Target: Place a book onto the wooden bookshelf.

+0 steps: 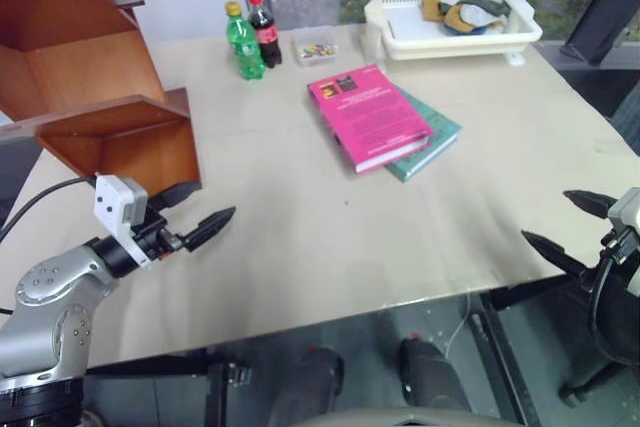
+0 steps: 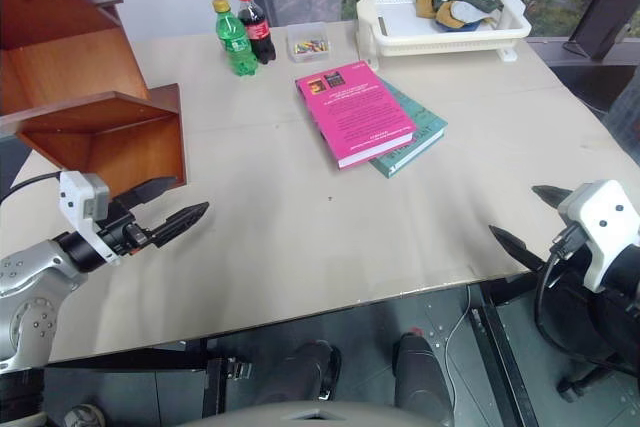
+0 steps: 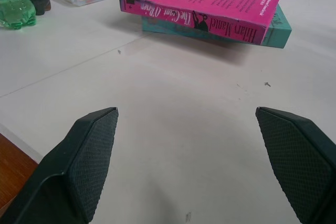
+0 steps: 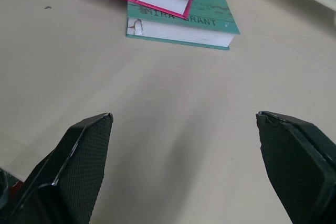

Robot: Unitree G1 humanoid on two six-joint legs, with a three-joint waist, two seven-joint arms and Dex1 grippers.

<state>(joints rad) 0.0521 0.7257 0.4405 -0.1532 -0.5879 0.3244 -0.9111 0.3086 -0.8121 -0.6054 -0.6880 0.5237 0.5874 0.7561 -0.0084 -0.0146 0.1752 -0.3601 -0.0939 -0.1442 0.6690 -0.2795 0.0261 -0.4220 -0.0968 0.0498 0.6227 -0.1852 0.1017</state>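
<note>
The book [image 1: 368,118] lies well apart from both spread pincers, left [image 1: 196,212] and right [image 1: 570,222]

Light is even and bright across the table [image 1: 300,227], looks like soft daylight from the window side at the far edge. I see no hard glare on the tabletop, only a faint sheen. Shadows are soft: a short one under the pink book [image 1: 368,117] where it overhangs the green book [image 1: 432,142], and a dim patch beside the bookshelf [image 1: 110,137]. Head views are sharp in the middle, slightly soft toward the corners. In the wrist views the fingers [image 3: 84,166] are close and a bit blurred, while the book spine text reads clearly.
</note>
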